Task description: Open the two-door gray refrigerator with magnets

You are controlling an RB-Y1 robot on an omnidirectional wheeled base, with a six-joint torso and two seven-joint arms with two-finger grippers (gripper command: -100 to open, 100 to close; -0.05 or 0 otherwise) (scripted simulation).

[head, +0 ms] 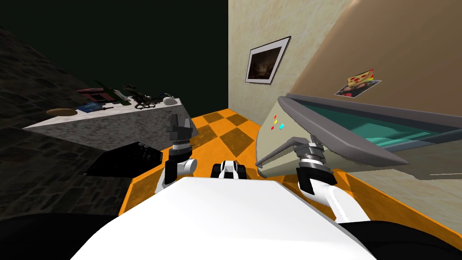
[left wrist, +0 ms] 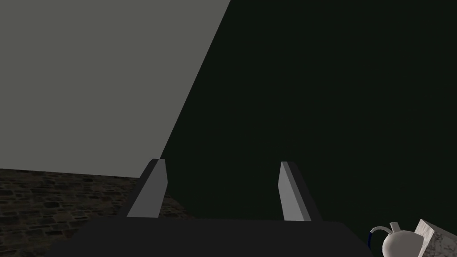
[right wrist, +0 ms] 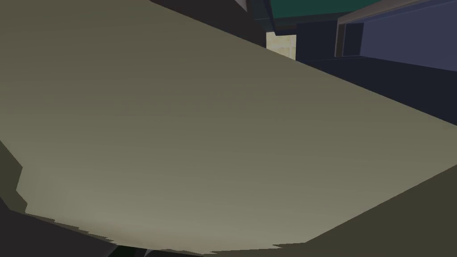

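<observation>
Starting at the far left of the head view, a dark stone wall (head: 40,149) runs behind a pale counter (head: 113,121) that carries a brown plate (head: 61,111), some books (head: 97,95), a small dark figure (head: 142,100) and a white jug (head: 169,100); a low black object (head: 126,160) sits below the counter's front, and a black area fills the space above. Next comes the left gripper (head: 180,121), raised over the orange checkered floor (head: 225,131) and well apart from anything. Its wrist view adds what the head view cannot settle: the two fingers (left wrist: 151,189) stand wide apart with nothing between them, with the same jug near the hand. Further right, a framed picture (head: 267,60) hangs on the cream wall. Beyond it stands the refrigerator (head: 383,110), one door (head: 284,135) swung out toward me with small red, yellow and cyan magnets (head: 276,123) on its olive-grey face, and teal shelves (head: 383,133) showing behind it. The right gripper (head: 308,145) is at the grey handle (head: 275,153) on that door; whether it grips cannot be told, since the right wrist view gives a flat olive-grey surface with a strip of teal and dark blue interior past its edge. Above, a tan surface (head: 406,40) bears a pizza-slice magnet (head: 362,77) over a photo (head: 356,89)
</observation>
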